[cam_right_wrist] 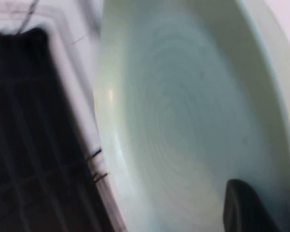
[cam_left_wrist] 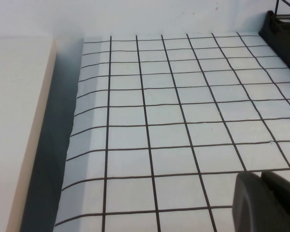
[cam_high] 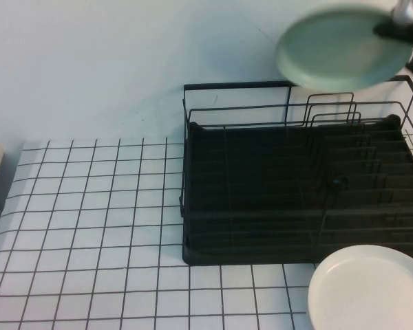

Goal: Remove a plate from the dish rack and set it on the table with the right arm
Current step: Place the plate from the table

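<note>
Plate (cam_high: 334, 47) seemingly in right pincer (cam_high: 389, 29) (left pincer (cam_left_wrist: 266, 203) low).

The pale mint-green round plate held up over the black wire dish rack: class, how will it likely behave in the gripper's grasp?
The pale mint-green round plate keeps its shape though the right gripper holds only its edge, so it is probably stiff. Its smooth surface looks slippery, so an edge hold might slide. Lifted above the black wire dish rack, it could chip if dropped. The left gripper idles over the white gridded table.
</note>
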